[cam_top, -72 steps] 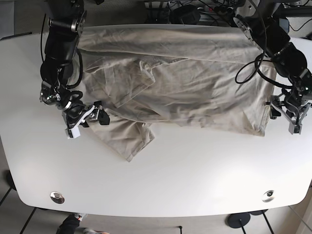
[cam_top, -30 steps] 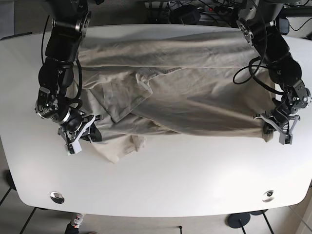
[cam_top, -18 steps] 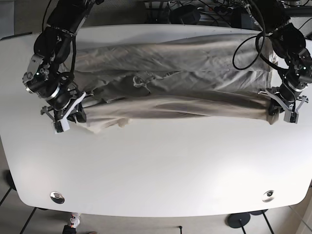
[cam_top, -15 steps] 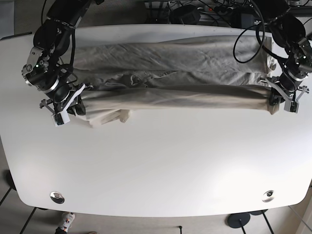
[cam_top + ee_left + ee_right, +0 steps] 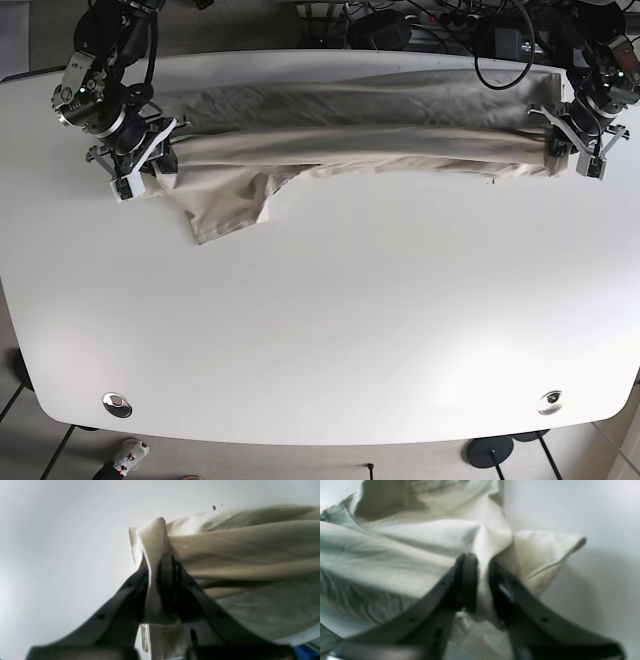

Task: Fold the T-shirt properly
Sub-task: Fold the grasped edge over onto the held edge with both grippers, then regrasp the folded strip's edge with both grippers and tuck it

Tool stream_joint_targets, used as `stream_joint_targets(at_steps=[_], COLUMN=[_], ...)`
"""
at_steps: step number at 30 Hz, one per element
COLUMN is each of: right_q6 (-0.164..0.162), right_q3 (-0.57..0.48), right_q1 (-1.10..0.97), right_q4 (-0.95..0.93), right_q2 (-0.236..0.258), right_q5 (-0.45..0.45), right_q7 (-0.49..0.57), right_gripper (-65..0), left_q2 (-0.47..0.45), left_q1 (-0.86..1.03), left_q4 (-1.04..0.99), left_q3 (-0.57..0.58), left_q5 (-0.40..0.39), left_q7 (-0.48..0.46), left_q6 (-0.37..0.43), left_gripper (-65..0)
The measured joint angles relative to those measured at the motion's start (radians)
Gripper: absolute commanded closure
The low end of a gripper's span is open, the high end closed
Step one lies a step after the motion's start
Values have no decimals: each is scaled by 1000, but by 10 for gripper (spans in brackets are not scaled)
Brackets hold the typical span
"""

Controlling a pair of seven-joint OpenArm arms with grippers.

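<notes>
The beige T-shirt (image 5: 350,140) lies stretched as a long band across the far part of the white table (image 5: 330,320), with a sleeve flap hanging toward the near side at the left. My left gripper (image 5: 563,155) is shut on the shirt's right-hand edge; the left wrist view shows its fingers (image 5: 165,580) pinching a fold of the T-shirt (image 5: 237,550). My right gripper (image 5: 140,172) is shut on the left-hand edge; the right wrist view shows its fingers (image 5: 467,580) clamping bunched T-shirt cloth (image 5: 425,540).
Cables and dark equipment (image 5: 400,20) sit beyond the table's far edge. Two round metal fittings (image 5: 117,404) (image 5: 550,402) are set into the table near its front corners. Floor tiles show past the near corners.
Both grippers have carried the shirt's near edge away toward the far side, folding the cloth over itself. The wide spread shirt is now a narrow band at the table's far part.
</notes>
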Motion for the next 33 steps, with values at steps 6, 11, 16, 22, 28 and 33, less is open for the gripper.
stream_joint_targets(at_steps=[6,11,16,22,28,33], right_q6=[13,23,23,19,23,21], right_q3=[73,76,-40,-44,-42,-125], right_q1=[-23,106,281,348,361,309], right_q4=[48,46,-210,-502,-592,-545], right_q2=[-22,-47,-33,-19,-40,-87], right_q5=[-9,-10,-77,-123,-174,-173], right_q7=[-1,-6,4,177,313,321], right_gripper=[-574,-590,-590,-590,-531,-257], left_q2=[1,-2,3,25,17,-19], left_q1=[3,-3,3,85,86,73], left_q4=[6,102,101,72,-96,-162], left_q3=[-1,10,166,177,98,95], left_q5=[-1,-90,-68,-53,-48,-75], left_q7=[0,-12,1,-5,-8,-29], left_q6=[5,3,3,3,4,2], left_gripper=[-396,-372,-371,-371,-246,-246])
